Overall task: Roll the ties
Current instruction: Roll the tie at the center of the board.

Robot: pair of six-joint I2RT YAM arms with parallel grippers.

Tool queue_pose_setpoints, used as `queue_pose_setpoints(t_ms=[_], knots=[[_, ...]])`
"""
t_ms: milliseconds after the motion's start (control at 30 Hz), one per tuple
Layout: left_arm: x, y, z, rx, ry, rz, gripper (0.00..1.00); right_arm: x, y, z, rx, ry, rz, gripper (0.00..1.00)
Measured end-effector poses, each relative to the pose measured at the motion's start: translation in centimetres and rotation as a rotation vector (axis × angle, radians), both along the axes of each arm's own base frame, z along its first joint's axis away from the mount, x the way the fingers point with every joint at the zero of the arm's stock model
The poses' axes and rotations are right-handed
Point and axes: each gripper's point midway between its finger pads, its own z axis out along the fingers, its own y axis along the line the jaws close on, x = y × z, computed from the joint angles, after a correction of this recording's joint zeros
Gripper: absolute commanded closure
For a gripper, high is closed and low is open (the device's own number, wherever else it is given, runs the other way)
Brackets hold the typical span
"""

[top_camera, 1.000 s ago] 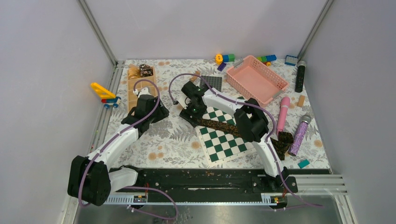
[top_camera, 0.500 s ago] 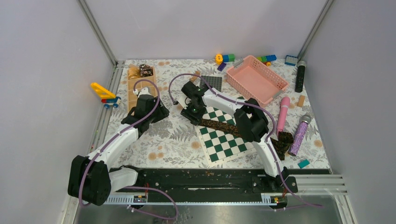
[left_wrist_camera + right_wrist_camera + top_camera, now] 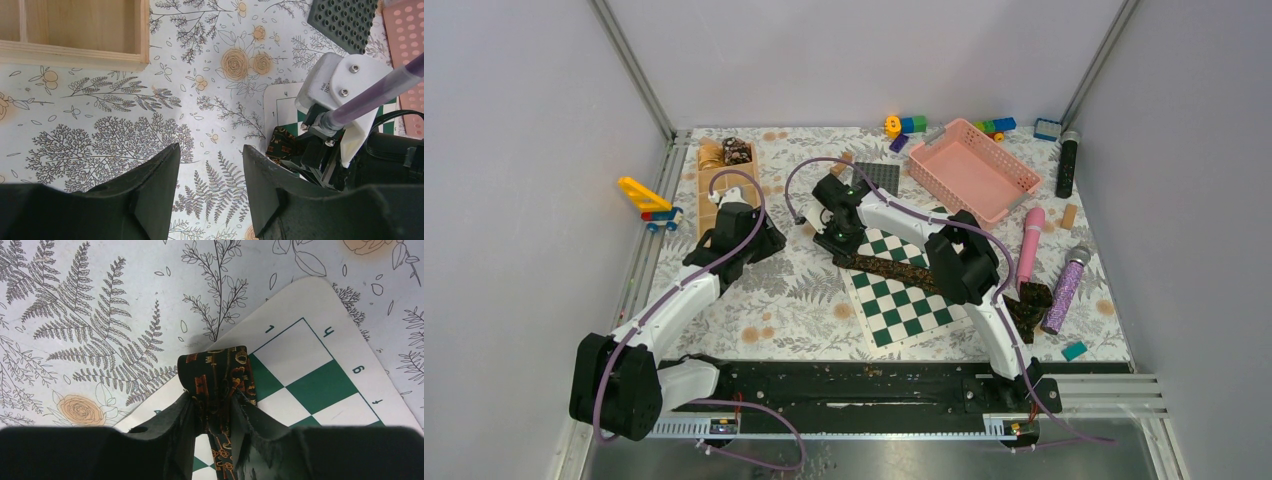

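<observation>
At the table's [image 3: 764, 310] left, a wooden tray [image 3: 714, 195] with two coils [image 3: 737, 151] at its far end. Just right of it, left gripper [image 3: 210, 192] over bare floral cloth, jaws apart, nothing between them. Further right, right gripper [image 3: 212, 410] pinched onto the narrow end of the dark patterned tie [image 3: 216, 369] at the board's [image 3: 320, 385] left edge. End slightly bunched and curled. Rest of the tie laid diagonally across the board, wide end off its right side. Likely step: starting the roll from this end. Keep the pinch square across the width, turn the wrist to fold the end over onto the strip, and make the first turn tight. Hold the strip flat and straight, perhaps pressed down by the left gripper, so neither tie nor board drags along.
</observation>
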Motion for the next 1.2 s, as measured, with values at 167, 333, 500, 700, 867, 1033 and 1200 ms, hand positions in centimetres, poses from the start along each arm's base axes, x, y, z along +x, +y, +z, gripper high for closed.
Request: queue_pose_setpoints(t_ms=[167,333,500,700,867,1033,1200], knots=[[0.0,0.0,0.0,-0.002,0.0,0.0,0.49,0.0,0.0,0.0,0.0,0.0,0.001,0.64],[0.0,0.0,0.0,-0.002,0.0,0.0,0.49,0.0,0.0,0.0,-0.001,0.0,0.001,0.44],[0.0,0.1,0.0,-0.002,0.0,0.001,0.48,0.0,0.0,0.0,0.0,0.0,0.0,0.28],[0.1,0.2,0.0,-0.001,0.001,0.007,0.43,0.0,0.2,0.2,0.01,0.0,-0.012,0.25],[0.1,0.3,0.0,-0.002,0.0,0.008,0.4,0.6,1.1,2.3,0.074,-0.034,-0.076,0.22],[0.2,-0.4,0.2,-0.026,-0.007,-0.021,0.4,1.7,1.7,7.8,0.212,-0.112,-0.247,0.22],[1.1,-2.2,-0.4,-0.074,-0.006,-0.085,0.4,3.2,0.5,12.6,0.337,-0.141,-0.553,0.43]])
